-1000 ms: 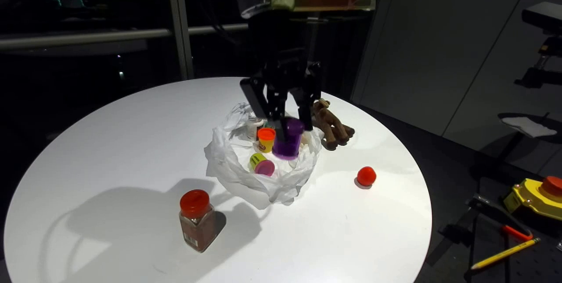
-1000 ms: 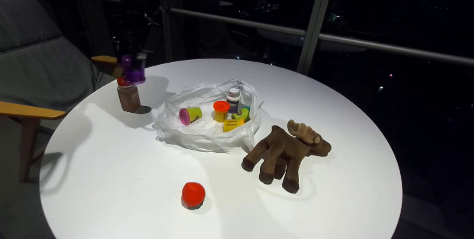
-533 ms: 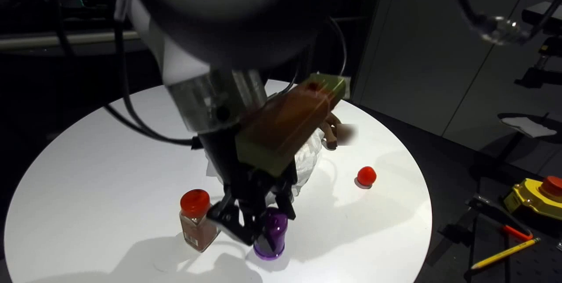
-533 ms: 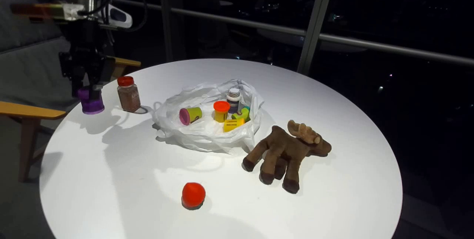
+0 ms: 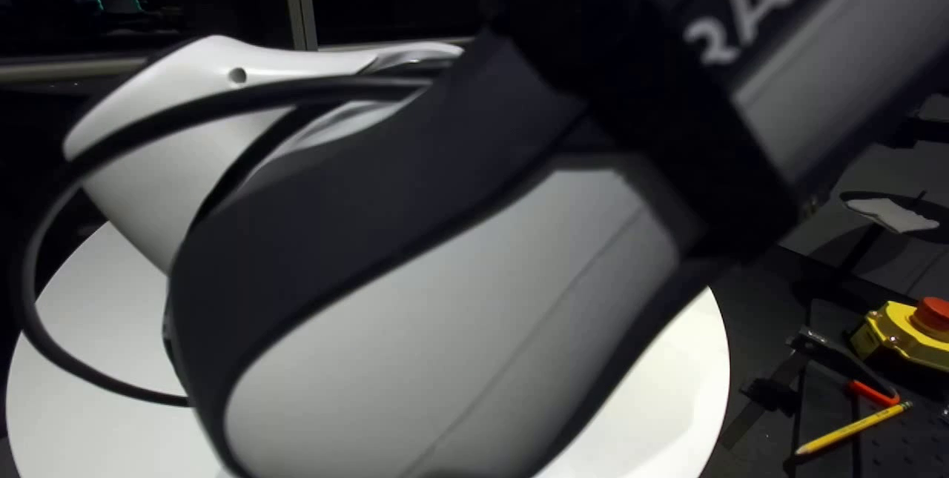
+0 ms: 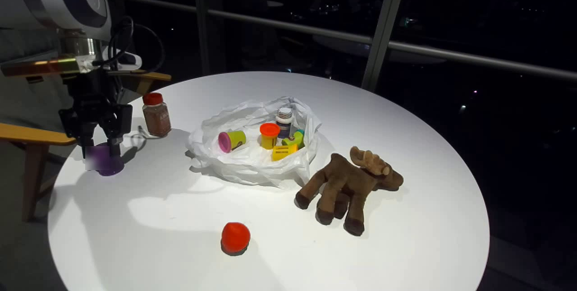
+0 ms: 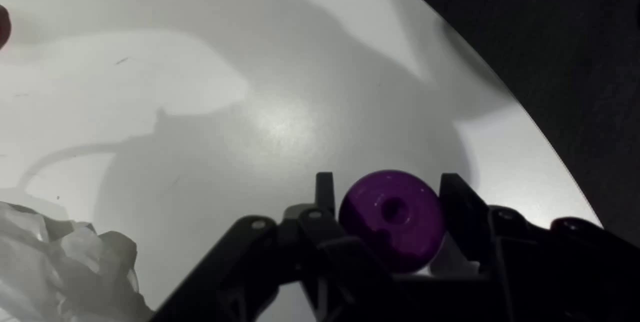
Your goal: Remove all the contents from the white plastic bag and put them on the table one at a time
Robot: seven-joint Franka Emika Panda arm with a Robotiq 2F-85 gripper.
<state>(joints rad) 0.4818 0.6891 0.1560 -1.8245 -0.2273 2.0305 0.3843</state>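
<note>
Tool (image 7: 387, 184) partly spread, loose abt purple item (image 7: 400, 226); wrist view crops wht bag (image 7: 55, 267).

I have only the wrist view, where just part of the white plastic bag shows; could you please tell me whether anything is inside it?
Observer: Yes, in an exterior view at least five small containers show inside the white plastic bag.
Operator: Thank you; what stands near the purple item that I see between the fingers?
Observer: A red-lidded jar stands upright on the table, apart from it.
Operator: And is there a toy beside the bag, please?
Observer: Yes, a brown toy moose.
</note>
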